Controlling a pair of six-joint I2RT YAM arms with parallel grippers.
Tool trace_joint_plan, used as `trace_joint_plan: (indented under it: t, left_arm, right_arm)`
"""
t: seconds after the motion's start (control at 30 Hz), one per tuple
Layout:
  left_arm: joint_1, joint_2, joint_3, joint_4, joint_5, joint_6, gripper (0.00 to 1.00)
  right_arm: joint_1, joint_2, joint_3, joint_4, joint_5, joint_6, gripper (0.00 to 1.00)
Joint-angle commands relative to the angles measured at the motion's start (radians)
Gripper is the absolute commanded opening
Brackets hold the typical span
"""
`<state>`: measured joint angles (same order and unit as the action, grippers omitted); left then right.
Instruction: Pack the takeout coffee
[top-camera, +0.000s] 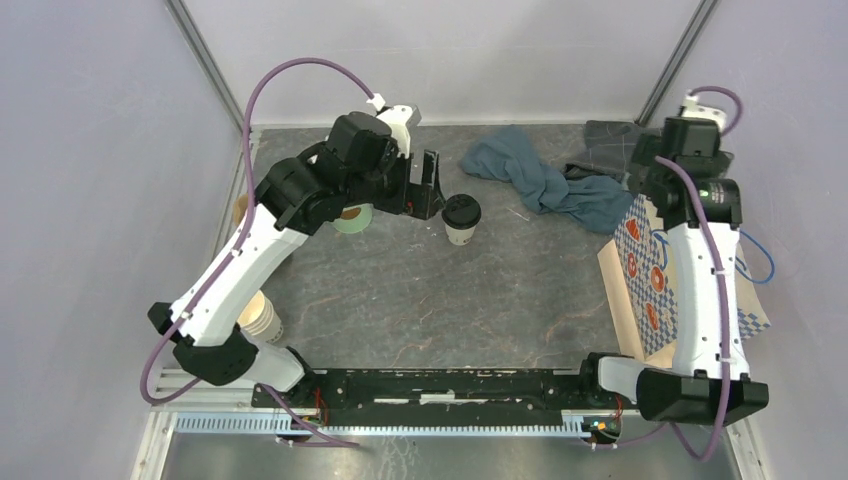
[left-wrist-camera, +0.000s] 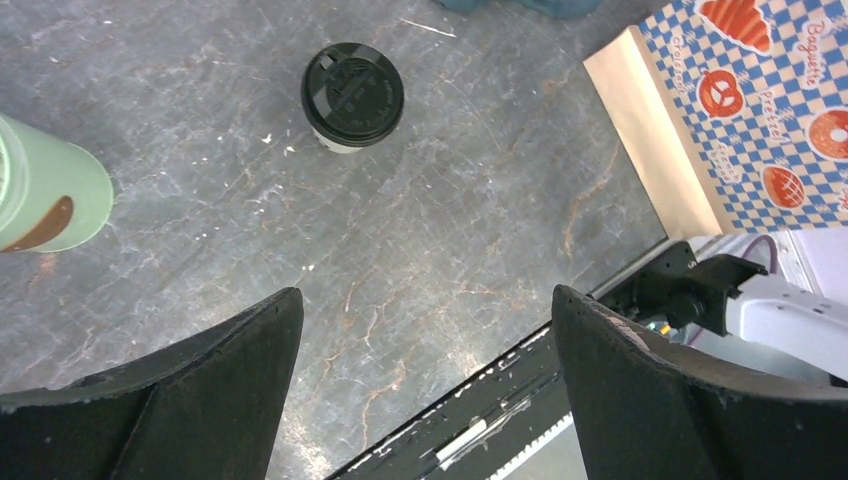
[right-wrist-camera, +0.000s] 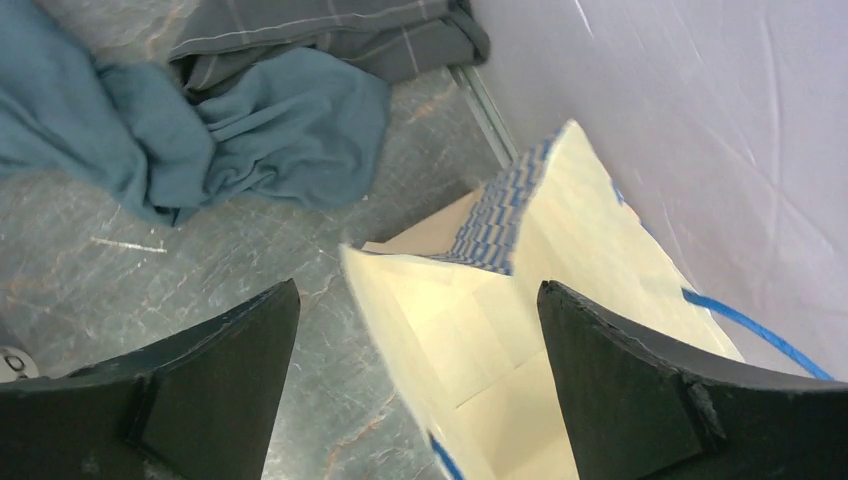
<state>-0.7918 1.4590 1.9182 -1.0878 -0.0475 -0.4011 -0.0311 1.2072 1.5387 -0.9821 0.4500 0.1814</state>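
Observation:
The takeout coffee (top-camera: 461, 218), a small white paper cup with a round black lid (left-wrist-camera: 352, 95), stands upright on the dark table toward the back middle. My left gripper (top-camera: 432, 185) hovers just left of and in front of it, apart from it. Its jaws are open (left-wrist-camera: 425, 295) with only bare table between them. A paper bag (top-camera: 650, 280) with a blue-checked bakery print stands at the right, its mouth open upward. My right gripper (right-wrist-camera: 417, 286) hangs open over the bag's back rim, with the cream inside of the bag (right-wrist-camera: 520, 330) below it and nothing held.
A mint-green mug (top-camera: 352, 218) sits under the left arm, left of the coffee. A stack of cream paper cups (top-camera: 262, 318) lies near the left arm's base. A teal cloth (top-camera: 540, 180) and a grey cloth (top-camera: 605, 140) lie at the back right.

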Motion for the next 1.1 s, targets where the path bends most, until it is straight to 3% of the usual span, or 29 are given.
trace_joint_plan:
  t: [0.0,0.23,0.5,0.57,0.7,0.83,0.93,1.07]
  left_arm:
    - [0.008,-0.062,-0.078,0.097,0.088,0.045,1.0]
    - [0.017,-0.115,-0.138,0.103,0.061,0.073,1.0]
    - [0.035,-0.118,-0.123,0.095,0.051,0.064,1.0]
    - [0.037,-0.123,-0.137,0.091,-0.01,0.051,1.0]
    - [0.071,-0.125,-0.153,0.059,-0.139,0.029,1.0]
    - [0.196,-0.148,-0.156,0.057,-0.222,0.022,1.0]
    - [0.303,-0.162,-0.139,0.051,-0.264,-0.002,1.0]
    - [0.35,-0.143,-0.106,-0.017,-0.399,-0.064,1.0]
  right_arm:
    - [-0.117,-0.012,0.031,-0.024,-0.114,0.18,0.95]
    - [-0.203,0.038,0.076,-0.095,-0.056,0.306,0.95]
    - [-0.228,0.007,-0.029,-0.005,-0.094,0.333,0.95]
    - [-0.229,0.024,-0.034,-0.002,-0.131,0.331,0.95]
    - [-0.229,0.003,-0.062,0.083,-0.22,0.243,0.97]
    - [-0.218,-0.01,-0.005,0.084,-0.233,0.145,0.98]
    - [-0.16,-0.035,0.017,0.081,-0.259,0.082,0.98]
    - [-0.015,-0.084,0.06,0.109,-0.277,-0.035,0.98]
